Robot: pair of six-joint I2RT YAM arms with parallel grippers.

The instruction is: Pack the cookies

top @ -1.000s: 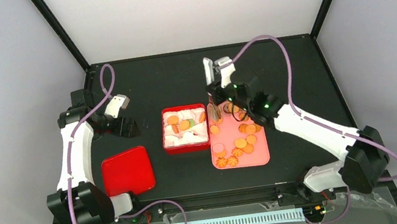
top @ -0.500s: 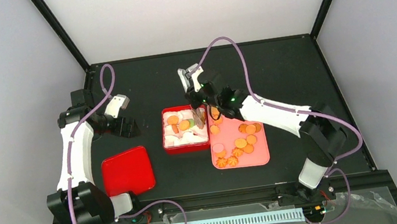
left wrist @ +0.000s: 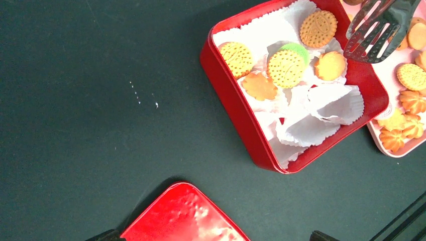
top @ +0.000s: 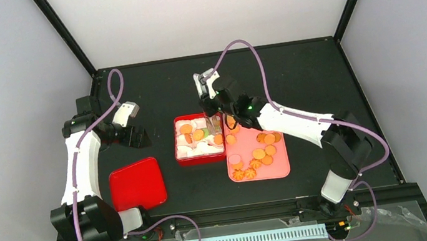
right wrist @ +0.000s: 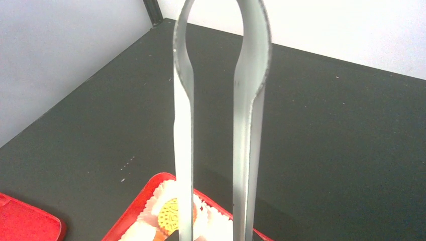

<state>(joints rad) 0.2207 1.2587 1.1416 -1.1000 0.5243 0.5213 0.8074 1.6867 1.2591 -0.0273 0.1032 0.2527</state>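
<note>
Black table, white walls behind. Over the last second the right gripper swung from above the pink tray to the right edge of the red box, its fingers clamped on the tongs. The tong blades stood slightly apart and seemed empty. Six cookies lay among paper cups toward the box's far end. The one by the right wall was probably just dropped. More remained on the tray. Left gripper idle near the table's left edge, fingers wide apart. No readable writing or brand anywhere.
</note>
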